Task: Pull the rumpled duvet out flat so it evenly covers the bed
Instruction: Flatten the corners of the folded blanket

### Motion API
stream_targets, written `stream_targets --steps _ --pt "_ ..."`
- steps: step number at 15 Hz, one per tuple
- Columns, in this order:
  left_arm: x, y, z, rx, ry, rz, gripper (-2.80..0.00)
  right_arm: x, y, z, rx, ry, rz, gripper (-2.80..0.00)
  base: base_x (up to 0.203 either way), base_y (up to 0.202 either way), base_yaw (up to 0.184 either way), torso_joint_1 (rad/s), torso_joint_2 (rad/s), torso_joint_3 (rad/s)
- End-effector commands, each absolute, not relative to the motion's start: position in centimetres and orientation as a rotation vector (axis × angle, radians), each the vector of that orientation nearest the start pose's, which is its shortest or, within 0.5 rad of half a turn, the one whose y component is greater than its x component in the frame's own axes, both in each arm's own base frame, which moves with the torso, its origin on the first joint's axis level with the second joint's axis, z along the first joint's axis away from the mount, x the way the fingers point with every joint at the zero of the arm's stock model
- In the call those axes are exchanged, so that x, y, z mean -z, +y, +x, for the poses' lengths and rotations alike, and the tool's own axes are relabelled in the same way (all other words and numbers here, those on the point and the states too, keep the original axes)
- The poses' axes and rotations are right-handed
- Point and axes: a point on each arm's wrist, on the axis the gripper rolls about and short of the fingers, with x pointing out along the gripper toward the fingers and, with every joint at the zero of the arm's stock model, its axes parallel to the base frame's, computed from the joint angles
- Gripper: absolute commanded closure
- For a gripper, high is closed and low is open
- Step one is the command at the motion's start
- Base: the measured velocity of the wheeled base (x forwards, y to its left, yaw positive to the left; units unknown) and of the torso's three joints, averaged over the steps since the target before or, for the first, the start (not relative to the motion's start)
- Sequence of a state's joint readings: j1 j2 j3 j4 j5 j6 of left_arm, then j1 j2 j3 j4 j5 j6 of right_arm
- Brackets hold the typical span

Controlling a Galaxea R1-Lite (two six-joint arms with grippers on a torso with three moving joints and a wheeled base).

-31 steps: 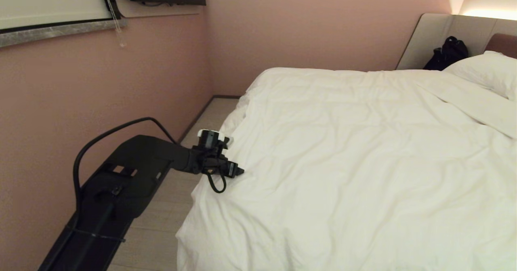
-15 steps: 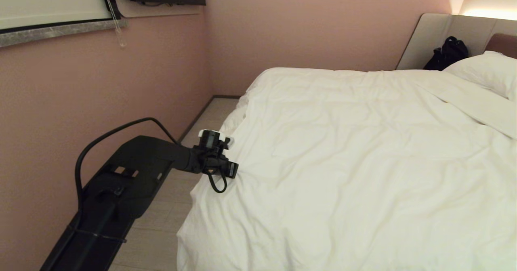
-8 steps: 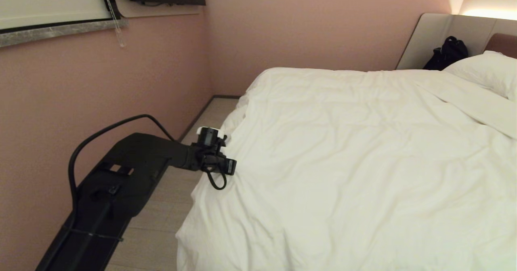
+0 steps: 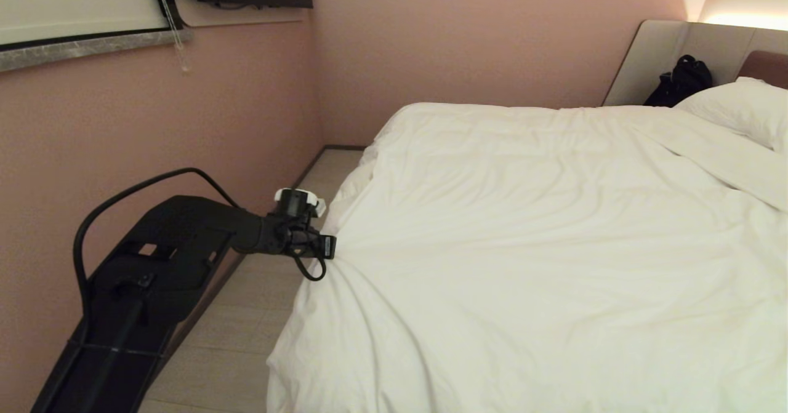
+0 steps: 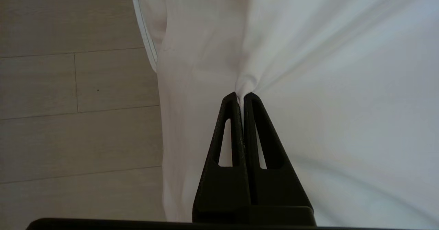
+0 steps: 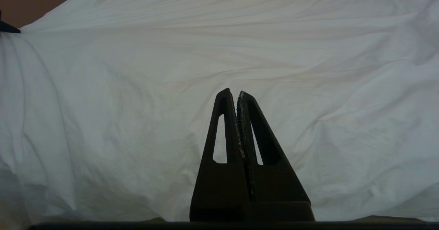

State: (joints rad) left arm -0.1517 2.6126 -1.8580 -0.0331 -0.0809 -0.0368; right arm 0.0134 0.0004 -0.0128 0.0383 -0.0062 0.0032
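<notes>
Duvet [image 4: 554, 247] spread white across the bed [image 4: 708, 50], taut creases fanning from its left edge — pinched there by left gripper [image 4: 331, 248], jaws clamped on fabric. Right gripper [image 6: 237, 94] clenched empty, over the near duvet.

**Three views of one bed**

The head camera looks down across the duvet [image 4: 554, 247] from the bed's [image 4: 659, 62] foot corner. The left wrist camera sits close behind its claw [image 5: 243, 98], facing the duvet's edge and floor [image 5: 68, 86]. The right wrist camera faces the same duvet, low and near.
</notes>
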Motion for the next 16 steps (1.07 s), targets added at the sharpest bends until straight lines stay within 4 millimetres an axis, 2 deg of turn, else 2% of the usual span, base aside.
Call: stream_targets --steps 1,7,16 --pt "-2.0 -7.8 50.5 0.205 0.737 -0.009 0.00 -7.5 0.0 -2.4 -0.007 0.026 0.003 0.00 0.000 0.000 0.000 0.000 0.00 0.000" --pt "-1.6 -7.8 49.7 0.203 0.787 -0.004 0.00 -7.5 0.0 -2.4 -0.008 0.025 0.003 0.00 0.000 0.000 0.000 0.000 0.00 0.000" --pt "-1.4 -8.3 48.1 0.206 0.963 0.008 0.00 -7.5 0.0 -2.4 -0.008 0.026 0.003 0.00 0.000 0.000 0.000 0.000 0.00 0.000"
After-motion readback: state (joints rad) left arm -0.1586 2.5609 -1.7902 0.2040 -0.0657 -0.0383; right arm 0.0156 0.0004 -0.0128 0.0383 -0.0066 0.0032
